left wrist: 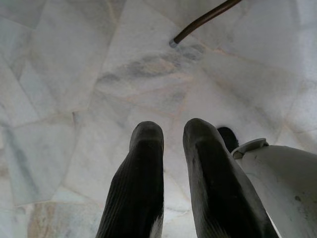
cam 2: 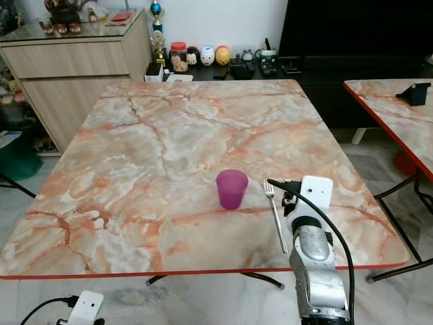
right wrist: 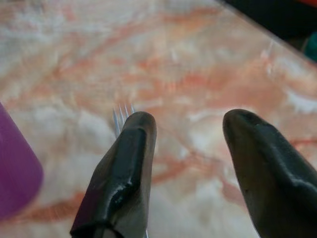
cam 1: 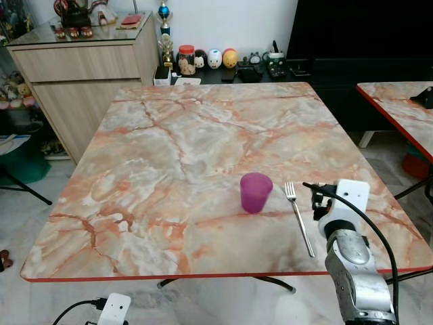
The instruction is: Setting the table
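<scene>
A purple plastic cup (cam 1: 256,191) stands upright on the marble-patterned table (cam 1: 169,156), toward its front right. Just right of it a silver fork (cam 1: 298,215) lies flat, tines pointing away from me. My right gripper (right wrist: 188,124) hovers over the table just right of the fork, open and empty. One of its fingers (right wrist: 119,173) covers most of the fork's handle, and the tines (right wrist: 123,115) and the cup's side (right wrist: 15,173) show past it. My left gripper (left wrist: 168,134) hangs low beside the table's front edge, above the floor, its fingers close together and holding nothing.
A second marble table (cam 1: 399,108) stands at the right. A wooden cabinet (cam 1: 81,74) is at the back left, with figurines and a jar (cam 1: 186,59) on a low dark unit behind the table. A table leg's foot (left wrist: 198,22) rests on the tiled floor.
</scene>
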Motion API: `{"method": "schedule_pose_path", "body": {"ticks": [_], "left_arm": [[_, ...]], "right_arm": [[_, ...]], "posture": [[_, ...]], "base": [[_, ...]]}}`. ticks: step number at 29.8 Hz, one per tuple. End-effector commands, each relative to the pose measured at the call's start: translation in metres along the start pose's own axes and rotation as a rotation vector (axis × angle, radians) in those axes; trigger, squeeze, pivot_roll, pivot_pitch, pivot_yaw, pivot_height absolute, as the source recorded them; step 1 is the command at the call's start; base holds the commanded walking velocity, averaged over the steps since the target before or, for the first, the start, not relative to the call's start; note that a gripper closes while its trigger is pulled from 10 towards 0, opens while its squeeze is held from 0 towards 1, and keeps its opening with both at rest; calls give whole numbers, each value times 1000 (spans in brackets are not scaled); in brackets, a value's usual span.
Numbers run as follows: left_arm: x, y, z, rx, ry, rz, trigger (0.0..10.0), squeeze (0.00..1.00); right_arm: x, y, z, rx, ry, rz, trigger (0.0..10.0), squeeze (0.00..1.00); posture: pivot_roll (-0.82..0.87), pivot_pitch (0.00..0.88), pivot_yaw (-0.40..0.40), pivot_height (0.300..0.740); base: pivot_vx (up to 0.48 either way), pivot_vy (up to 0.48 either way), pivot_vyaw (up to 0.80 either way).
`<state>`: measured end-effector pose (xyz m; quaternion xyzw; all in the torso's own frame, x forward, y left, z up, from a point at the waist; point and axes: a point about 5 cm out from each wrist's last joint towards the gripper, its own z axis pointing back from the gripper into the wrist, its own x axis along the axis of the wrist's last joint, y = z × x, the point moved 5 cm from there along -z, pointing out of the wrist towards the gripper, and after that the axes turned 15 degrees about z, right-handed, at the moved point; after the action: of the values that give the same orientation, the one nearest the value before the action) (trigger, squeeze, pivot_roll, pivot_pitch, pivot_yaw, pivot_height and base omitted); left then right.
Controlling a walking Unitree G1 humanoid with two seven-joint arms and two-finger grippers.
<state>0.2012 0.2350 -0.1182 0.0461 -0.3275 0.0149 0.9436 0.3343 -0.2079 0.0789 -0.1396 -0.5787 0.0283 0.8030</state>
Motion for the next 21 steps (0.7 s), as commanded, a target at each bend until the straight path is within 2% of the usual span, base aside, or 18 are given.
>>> {"method": "schedule_pose_path", "body": {"ticks": [1, 2, 3, 4, 8, 14, 21], "left_arm": [[-3, 1, 1, 0, 15, -3, 10000, 0], [-3, 1, 1, 0, 15, -3, 10000, 0], [-3, 1, 1, 0, 15, -3, 10000, 0], [-3, 1, 1, 0, 15, -3, 10000, 0], [-3, 1, 1, 0, 16, -2, 10000, 0], [-3, 1, 1, 1, 15, -1, 10000, 0], [-3, 1, 0, 0, 15, -1, 10000, 0]], "right_arm": [[-3, 4, -3, 27, 41, 10, 10000, 1000], [-4, 4, -5, 33, 52, 29, 10000, 1000], [-5, 7, -6, 56, 61, 45, 10000, 463], [-6, 9, -7, 77, 65, 61, 10000, 0], [-11, 17, -10, 154, 99, 100, 10000, 0], [-11, 13, -17, 156, 117, 106, 10000, 0], [-12, 20, -21, 188, 132, 71, 10000, 0]], "posture": [[-26, 0, 5, 740], [-26, 0, 5, 740], [-26, 0, 5, 740], [-26, 0, 5, 740], [-20, 0, 4, 740], [-20, 0, 4, 740], [-19, 0, 5, 740]], "base": [[0, 0, 0], [0, 0, 0], [0, 0, 0], [0, 0, 0], [0, 0, 0], [0, 0, 0], [0, 0, 0]]}}
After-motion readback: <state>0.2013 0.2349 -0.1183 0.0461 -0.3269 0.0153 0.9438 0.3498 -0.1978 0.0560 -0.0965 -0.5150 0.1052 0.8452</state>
